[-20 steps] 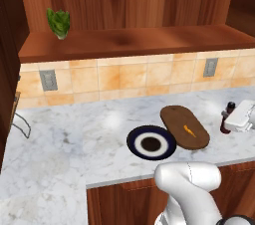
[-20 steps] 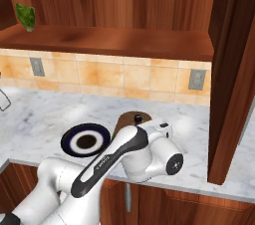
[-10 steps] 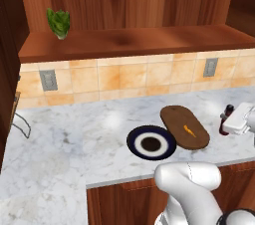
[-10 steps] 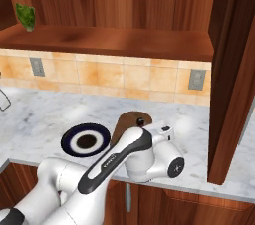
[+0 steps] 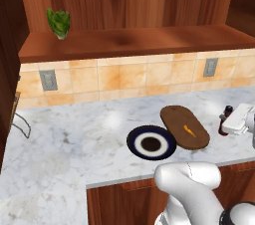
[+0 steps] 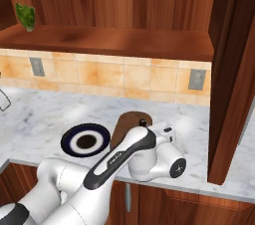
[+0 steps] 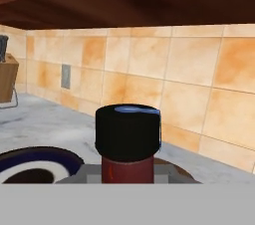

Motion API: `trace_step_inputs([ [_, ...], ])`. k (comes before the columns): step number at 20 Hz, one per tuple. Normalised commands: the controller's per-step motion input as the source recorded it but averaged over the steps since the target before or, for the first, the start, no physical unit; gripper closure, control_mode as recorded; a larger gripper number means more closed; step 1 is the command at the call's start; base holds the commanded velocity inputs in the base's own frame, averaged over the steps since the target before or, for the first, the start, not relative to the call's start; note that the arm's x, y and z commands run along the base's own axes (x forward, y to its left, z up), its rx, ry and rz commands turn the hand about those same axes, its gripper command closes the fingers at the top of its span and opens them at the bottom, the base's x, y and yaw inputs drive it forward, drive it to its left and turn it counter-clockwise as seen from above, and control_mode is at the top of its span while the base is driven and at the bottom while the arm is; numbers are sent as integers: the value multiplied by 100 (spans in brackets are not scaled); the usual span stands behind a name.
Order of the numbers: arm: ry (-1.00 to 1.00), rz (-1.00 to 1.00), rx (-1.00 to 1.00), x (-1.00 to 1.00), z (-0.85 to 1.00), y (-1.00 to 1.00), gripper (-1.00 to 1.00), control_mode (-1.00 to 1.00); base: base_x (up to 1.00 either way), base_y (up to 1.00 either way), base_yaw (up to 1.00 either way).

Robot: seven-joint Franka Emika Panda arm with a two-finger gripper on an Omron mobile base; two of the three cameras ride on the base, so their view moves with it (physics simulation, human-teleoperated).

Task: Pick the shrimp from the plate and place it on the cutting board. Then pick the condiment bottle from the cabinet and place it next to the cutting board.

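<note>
Shrimp (image 5: 189,130) lies on the cutting board (image 5: 177,119); gripper (image 5: 238,119), clamped on the condiment bottle (image 5: 225,119) just right of that board, should next set it down and release.

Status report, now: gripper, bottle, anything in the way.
Gripper shut on condiment bottle, low over the counter right of the cutting board. Shrimp on the board. Nothing in the way.

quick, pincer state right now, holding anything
Pincer: closed on the sauce bottle, beside the cutting board on the counter.
</note>
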Motion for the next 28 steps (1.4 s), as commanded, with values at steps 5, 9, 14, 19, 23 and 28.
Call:
trace_step_inputs([
  [5,0,0,0,9,-7,-10,100,-100,0,0,0],
  [9,0,0,0,7,-10,-9,100,-100,0,0,0],
  [14,0,0,0,6,-12,-5,100,-100,0,0,0],
  [19,0,0,0,6,-13,-2,100,-100,0,0,0],
  [23,0,0,0,3,-13,0,100,-100,0,0,0],
  [28,0,0,0,5,-15,0,100,-100,0,0,0],
])
